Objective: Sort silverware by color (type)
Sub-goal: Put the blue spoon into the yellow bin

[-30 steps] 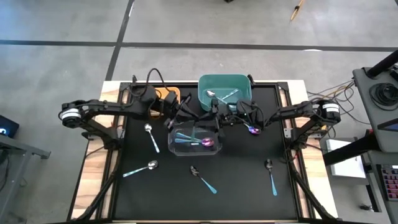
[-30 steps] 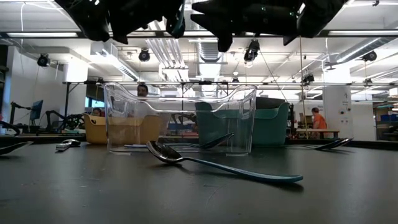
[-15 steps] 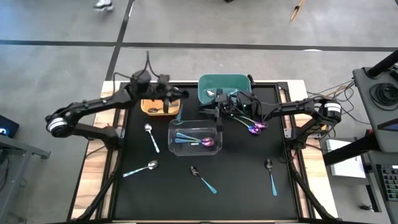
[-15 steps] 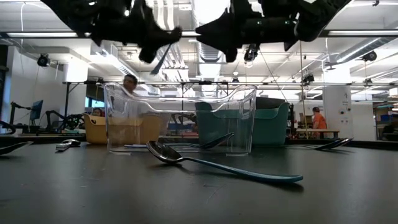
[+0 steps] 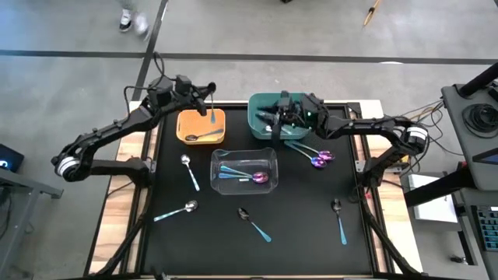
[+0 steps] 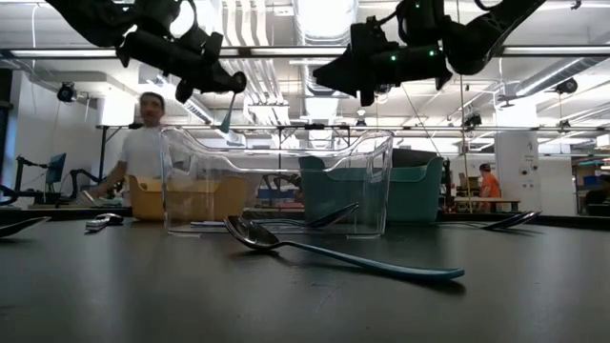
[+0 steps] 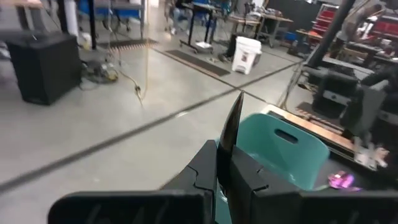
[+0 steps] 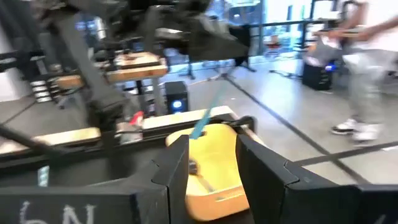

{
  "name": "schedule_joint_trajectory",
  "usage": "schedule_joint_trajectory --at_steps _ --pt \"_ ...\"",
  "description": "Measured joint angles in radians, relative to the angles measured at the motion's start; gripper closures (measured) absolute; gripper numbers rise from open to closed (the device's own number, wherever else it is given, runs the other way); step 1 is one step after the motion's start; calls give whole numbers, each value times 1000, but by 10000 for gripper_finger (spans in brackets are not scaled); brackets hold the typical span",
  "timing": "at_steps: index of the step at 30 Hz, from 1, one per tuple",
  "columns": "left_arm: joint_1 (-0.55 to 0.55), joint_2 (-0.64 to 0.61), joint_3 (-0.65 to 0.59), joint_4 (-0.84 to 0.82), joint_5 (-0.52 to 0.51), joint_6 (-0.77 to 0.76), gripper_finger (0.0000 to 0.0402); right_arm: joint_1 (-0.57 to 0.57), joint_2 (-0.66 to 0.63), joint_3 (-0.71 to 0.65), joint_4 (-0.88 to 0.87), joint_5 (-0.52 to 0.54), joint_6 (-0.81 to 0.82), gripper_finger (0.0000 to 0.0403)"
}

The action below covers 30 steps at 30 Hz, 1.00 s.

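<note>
My left gripper (image 5: 205,96) hangs above the orange bin (image 5: 187,118), shut on a spoon (image 5: 212,114) whose teal handle points down toward the bin. A dark spoon (image 5: 204,137) lies in that bin. My right gripper (image 5: 274,123) is open over the near-left part of the teal bin (image 5: 257,103), and nothing shows between its fingers (image 8: 177,168). The clear bin (image 5: 218,155) holds teal-handled spoons, one with a purple bowl (image 5: 261,177). Loose spoons lie flat on the black mat: two silver (image 5: 189,171) (image 5: 176,211), two dark (image 5: 254,223) (image 5: 339,219) and purple ones (image 5: 314,158). My left gripper pinches the spoon between its two fingers (image 7: 205,171). The spoon's dark bowl sticks out past the fingertips. The spoon (image 6: 227,112) is lifted clear and hangs slanting below the gripper over the orange bin; which part the fingers are on is hidden by them.
The three bins stand in the far half of the mat, the clear one (image 6: 276,181) nearest the middle. Wooden table edges (image 5: 117,225) flank the mat. A person (image 6: 143,143) stands in the room beyond the table. Bare mat lies between the loose spoons near the near edge.
My left gripper has swung from over the clear bin toward the far-left, carrying the spoon over the orange bin. My right gripper has moved from beside the clear bin toward the far edge, over the teal bin. A person has walked into view behind the table.
</note>
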Motion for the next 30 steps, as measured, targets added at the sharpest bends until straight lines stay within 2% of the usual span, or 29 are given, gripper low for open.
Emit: schedule_joint_trajectory --at_steps 4,8,15,18,24,30 --pt "22 -2 -2 5 -26 39 401 -51 0 70 -65 1 -32 280" --pt "50 -12 -18 13 -33 49 401 -76 9 187 -239 0 -94 280" --pt "82 -98 -164 181 -79 -1 401 -108 58 384 -528 0 -166 280" --pt "87 -155 -237 272 -80 -33 401 -132 73 437 -588 -2 -167 280" --pt "89 -257 -341 296 -171 -37 401 -181 91 477 -665 0 -177 280" --pt "89 -277 -389 316 -175 -49 401 -194 101 477 -655 -1 -161 280"
